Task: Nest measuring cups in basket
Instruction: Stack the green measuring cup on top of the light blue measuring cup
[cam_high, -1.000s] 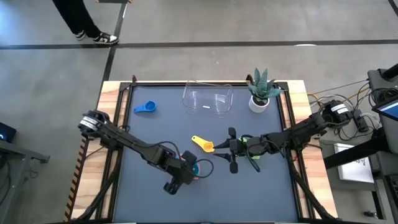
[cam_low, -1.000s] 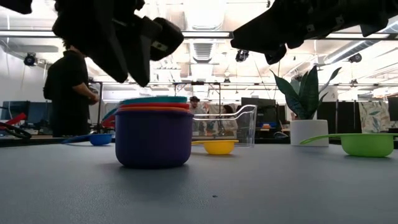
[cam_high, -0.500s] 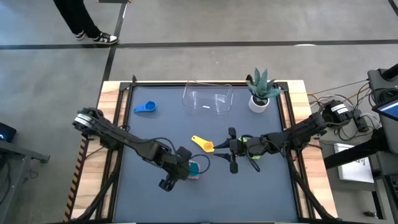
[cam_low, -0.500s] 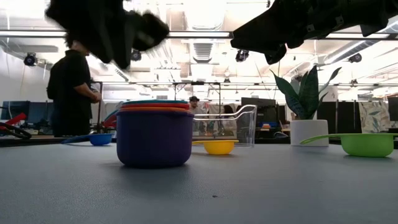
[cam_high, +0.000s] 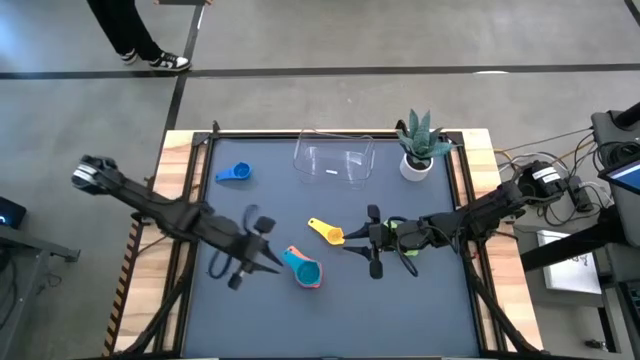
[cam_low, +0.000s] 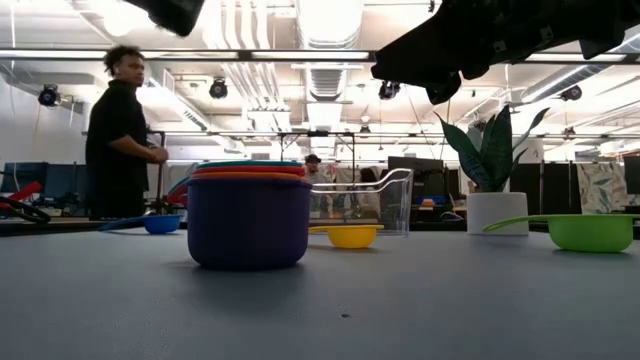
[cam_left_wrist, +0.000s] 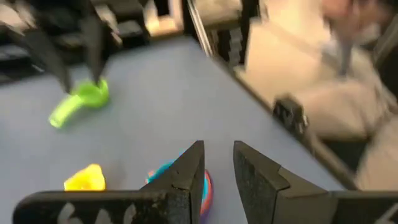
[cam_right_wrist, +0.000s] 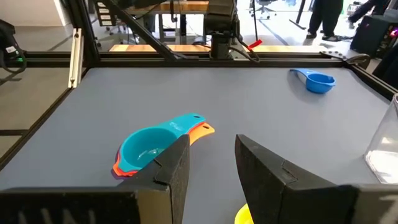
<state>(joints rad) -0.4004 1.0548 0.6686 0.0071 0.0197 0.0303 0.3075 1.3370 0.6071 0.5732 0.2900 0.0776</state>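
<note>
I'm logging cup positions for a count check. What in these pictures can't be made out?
- Cup stack: how many cups are nested; in the high view the teal cup hides those beneath it.
- Green cup: in the high view the right gripper covers it.
- Basket: in the right wrist view it is cut off by the picture's edge.
- Left wrist view: motion blur smears the room behind.

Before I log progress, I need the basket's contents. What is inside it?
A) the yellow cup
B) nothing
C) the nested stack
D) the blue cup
B: the basket is empty; the blue cup, yellow cup and nested stack all lie on the table outside it.
</note>
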